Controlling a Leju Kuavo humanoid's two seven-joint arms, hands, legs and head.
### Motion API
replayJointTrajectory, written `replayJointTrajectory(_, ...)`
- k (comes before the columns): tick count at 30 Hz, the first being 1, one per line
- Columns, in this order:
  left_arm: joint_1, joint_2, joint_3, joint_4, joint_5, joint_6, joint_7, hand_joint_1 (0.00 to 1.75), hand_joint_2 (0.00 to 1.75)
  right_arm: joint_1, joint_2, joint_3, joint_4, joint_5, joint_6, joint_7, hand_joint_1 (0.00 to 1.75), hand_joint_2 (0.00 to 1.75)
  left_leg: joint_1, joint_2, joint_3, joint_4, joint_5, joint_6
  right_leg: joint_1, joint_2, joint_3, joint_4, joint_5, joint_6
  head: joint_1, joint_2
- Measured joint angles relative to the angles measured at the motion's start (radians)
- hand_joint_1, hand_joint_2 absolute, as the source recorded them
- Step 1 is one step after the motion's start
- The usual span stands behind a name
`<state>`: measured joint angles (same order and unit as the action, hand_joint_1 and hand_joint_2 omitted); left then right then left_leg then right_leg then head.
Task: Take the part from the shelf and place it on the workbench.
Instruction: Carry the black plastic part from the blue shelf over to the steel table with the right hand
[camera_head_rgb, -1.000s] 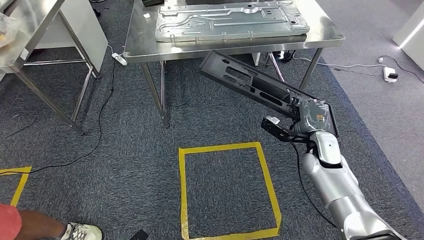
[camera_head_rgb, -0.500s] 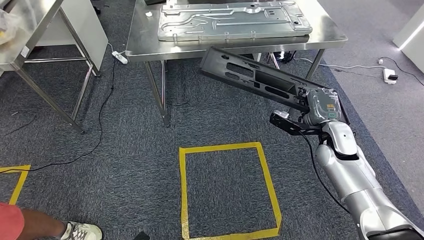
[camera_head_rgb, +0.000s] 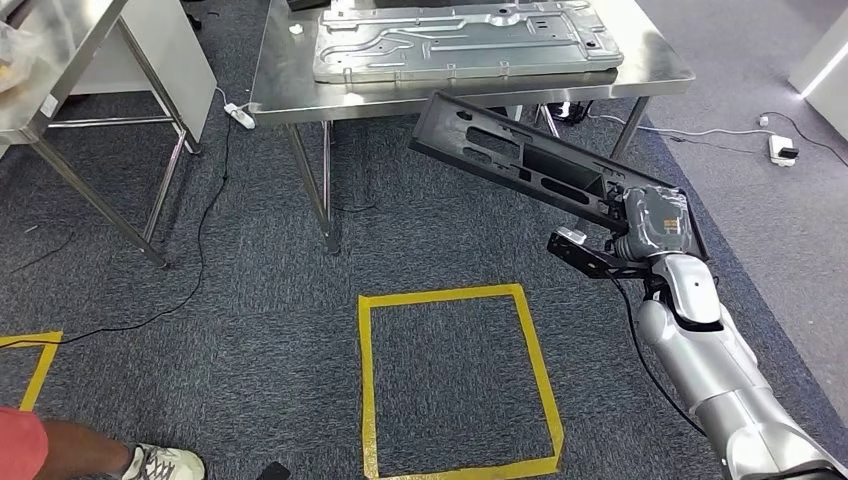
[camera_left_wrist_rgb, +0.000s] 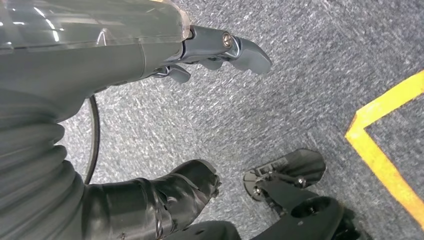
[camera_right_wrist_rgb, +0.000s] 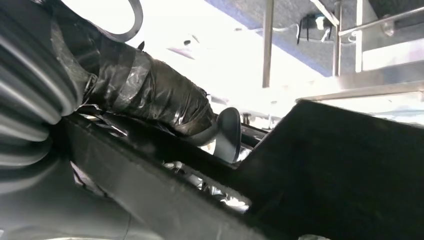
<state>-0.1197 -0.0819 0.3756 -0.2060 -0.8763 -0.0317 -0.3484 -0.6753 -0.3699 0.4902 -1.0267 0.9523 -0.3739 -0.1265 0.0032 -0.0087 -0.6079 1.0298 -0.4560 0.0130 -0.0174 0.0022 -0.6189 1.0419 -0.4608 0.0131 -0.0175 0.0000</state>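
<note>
My right hand (camera_head_rgb: 640, 235) grips one end of a long black plastic part (camera_head_rgb: 520, 165), which slants up and to the left with its far end just below the front edge of the steel workbench (camera_head_rgb: 470, 95). In the right wrist view the taped thumb (camera_right_wrist_rgb: 155, 97) presses on the black part (camera_right_wrist_rgb: 350, 170). My left hand (camera_left_wrist_rgb: 150, 125) hangs over the grey carpet, fingers apart and holding nothing.
A large stamped metal panel (camera_head_rgb: 465, 40) lies on the workbench. A yellow tape square (camera_head_rgb: 450, 375) marks the carpet in front of it. Another steel table (camera_head_rgb: 60, 90) stands at the left. A person's shoe (camera_head_rgb: 160, 463) is at the lower left. Cables and a power strip (camera_head_rgb: 238, 115) lie on the floor.
My right arm has moved the black part only slightly. The camera has hardly shifted.
</note>
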Motion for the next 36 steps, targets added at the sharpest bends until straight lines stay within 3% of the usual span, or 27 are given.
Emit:
replayJointTrajectory(2, 0.0, 0.001, 0.003, 0.0, 0.001, 0.0, 0.001, 0.0, 1.75, 0.002, 0.0, 0.0, 0.0, -0.001, -0.001, 0.001, 1.75, 1.75, 0.001, 0.001, -0.017, 0.041, -0.031, -0.01, -0.006, -0.001, 0.004, -0.007, 0.004, -0.014, 0.0, 0.0)
replayJointTrajectory(5, 0.001, 0.001, 0.004, 0.0, -0.001, -0.005, 0.0, 0.0, 1.75, 0.008, 0.0, 0.0, 0.0, -0.001, -0.001, 0.001, 1.75, 1.75, 0.006, 0.003, -0.102, 0.223, -0.117, -0.021, -0.004, -0.003, 0.005, -0.009, 0.003, -0.023, 0.0, 0.0)
replayJointTrajectory(6, 0.002, 0.001, 0.004, 0.0, -0.003, -0.008, -0.001, 0.0, 1.75, 0.012, 0.0, 0.0, 0.001, -0.001, -0.001, 0.002, 1.75, 1.75, 0.007, 0.003, -0.125, 0.27, -0.128, -0.022, -0.003, -0.004, 0.006, -0.009, 0.001, -0.024, 0.0, 0.0)
replayJointTrajectory(7, 0.003, 0.001, 0.004, 0.0, -0.005, -0.01, -0.003, 0.0, 1.75, 0.015, 0.0, 0.0, 0.002, -0.001, -0.001, 0.003, 1.75, 1.75, 0.007, 0.003, -0.132, 0.281, -0.119, -0.021, -0.003, -0.003, 0.007, -0.009, -0.001, -0.025, 0.0, 0.0)
replayJointTrajectory(8, 0.005, 0.001, 0.004, 0.0, -0.007, -0.01, -0.005, 0.0, 1.75, 0.019, 0.0, 0.0, 0.002, -0.001, -0.001, 0.004, 1.75, 1.75, 0.007, 0.003, -0.119, 0.251, -0.093, -0.019, -0.002, -0.003, 0.009, -0.009, -0.004, -0.024, -0.001, 0.0)
replayJointTrajectory(10, 0.006, 0.002, 0.004, 0.0, -0.011, -0.01, -0.01, 0.0, 1.75, 0.023, 0.0, 0.0, 0.003, 0.0, -0.001, 0.007, 1.75, 1.75, 0.005, 0.003, -0.053, 0.115, -0.026, -0.008, -0.002, -0.002, 0.017, -0.009, -0.009, -0.019, 0.0, 0.0)
replayJointTrajectory(11, 0.005, 0.003, 0.004, 0.0, -0.013, -0.01, -0.011, 0.0, 1.75, 0.024, 0.0, 0.0, 0.003, 0.0, -0.003, 0.009, 1.75, 1.75, 0.003, 0.003, -0.021, 0.052, -0.008, -0.002, -0.001, -0.002, 0.019, -0.008, -0.011, -0.015, 0.0, 0.0)
replayJointTrajectory(13, 0.005, 0.005, 0.004, 0.0, -0.013, -0.01, -0.013, 0.0, 1.75, 0.026, 0.0, 0.0, 0.003, -0.001, -0.006, 0.011, 1.75, 1.75, -0.003, 0.003, 0.009, -0.01, -0.005, 0.008, 0.001, -0.002, 0.023, -0.009, -0.011, -0.002, 0.0, 0.0)
replayJointTrajectory(16, 0.008, 0.004, 0.004, 0.0, -0.013, -0.009, -0.014, 0.0, 1.75, 0.037, -0.001, 0.0, 0.002, -0.001, -0.01, 0.013, 1.75, 1.75, 0.0, 0.002, 0.033, -0.033, -0.005, 0.023, 0.0, -0.002, 0.025, 0.004, -0.006, 0.014, 0.0, 0.0)
replayJointTrajectory(17, 0.009, 0.003, 0.004, 0.0, -0.013, -0.009, -0.014, 0.0, 1.75, 0.039, -0.002, 0.0, 0.002, -0.001, -0.011, 0.013, 1.75, 1.75, 0.002, 0.002, 0.043, -0.037, -0.005, 0.028, -0.001, -0.002, 0.016, 0.024, -0.017, 0.017, 0.0, 0.0)
replayJointTrajectory(20, 0.009, 0.003, 0.004, 0.0, -0.014, -0.007, -0.015, 0.0, 1.75, 0.046, -0.005, 0.0, 0.0, -0.004, -0.014, 0.016, 1.75, 1.75, 0.001, 0.002, 0.062, -0.041, -0.015, 0.039, -0.004, -0.002, -0.08, 0.185, -0.085, 0.027, 0.001, 0.0)
replayJointTrajectory(21, 0.01, 0.003, 0.004, 0.0, -0.014, -0.006, -0.015, 0.0, 1.75, 0.052, -0.005, 0.0, 0.0, -0.005, -0.015, 0.017, 1.75, 1.75, 0.001, 0.001, 0.067, -0.041, -0.021, 0.04, -0.005, -0.002, -0.116, 0.234, -0.096, 0.03, 0.001, 0.0)
replayJointTrajectory(22, 0.011, 0.003, 0.004, 0.0, -0.014, -0.005, -0.015, 0.0, 1.75, 0.059, -0.006, 0.0, 0.0, -0.005, -0.015, 0.019, 1.75, 1.75, 0.0, 0.001, 0.074, -0.041, -0.028, 0.04, -0.005, -0.002, -0.138, 0.252, -0.089, 0.03, 0.0, 0.0)
replayJointTrajectory(23, 0.012, 0.002, 0.004, 0.0, -0.014, -0.004, -0.015, 0.0, 1.75, 0.066, -0.006, 0.0, 0.0, -0.005, -0.015, 0.02, 1.75, 1.75, 0.0, 0.0, 0.084, -0.04, -0.035, 0.038, -0.005, -0.002, -0.141, 0.232, -0.062, 0.029, 0.001, 0.0)
replayJointTrajectory(25, 0.015, 0.001, 0.004, 0.0, -0.015, -0.001, -0.014, 0.0, 1.75, 0.072, -0.008, -0.001, 0.0, -0.005, -0.015, 0.022, 1.75, 1.75, 0.0, -0.001, 0.105, -0.039, -0.054, 0.031, -0.004, -0.002, -0.102, 0.11, 0.026, 0.022, 0.001, 0.0)
replayJointTrajectory(27, 0.013, -0.001, 0.005, 0.0, -0.016, 0.006, -0.01, 0.0, 1.75, 0.074, -0.008, -0.002, 0.0, -0.005, -0.016, 0.023, 1.75, 1.75, 0.0, 0.0, 0.115, -0.035, -0.069, 0.02, 0.004, -0.002, -0.073, 0.015, 0.072, 0.01, 0.001, 0.0)
replayJointTrajectory(29, 0.01, -0.001, 0.006, 0.001, -0.015, 0.012, -0.004, 0.0, 1.75, 0.077, -0.008, -0.006, 0.0, -0.004, -0.018, 0.025, 1.75, 1.75, -0.001, 0.0, 0.118, -0.033, -0.077, 0.009, 0.011, -0.002, -0.072, -0.003, 0.069, -0.005, 0.0, 0.0)
replayJointTrajectory(32, 0.008, 0.0, 0.007, 0.0, -0.015, 0.016, 0.0, 0.0, 1.75, 0.083, -0.008, -0.013, -0.002, -0.002, -0.021, 0.028, 1.75, 1.75, -0.001, 0.002, 0.1, 0.011, -0.088, -0.004, 0.005, -0.001, -0.051, -0.015, 0.064, -0.022, 0.0, 0.0)
replayJointTrajectory(36, 0.007, 0.0, 0.008, 0.0, -0.017, 0.015, 0.002, 0.0, 1.75, 0.087, -0.008, -0.016, -0.003, 0.0, -0.025, 0.028, 1.75, 1.75, 0.006, 0.003, -0.041, 0.241, -0.175, -0.022, 0.004, -0.002, -0.028, -0.022, 0.047, -0.037, 0.0, 0.0)
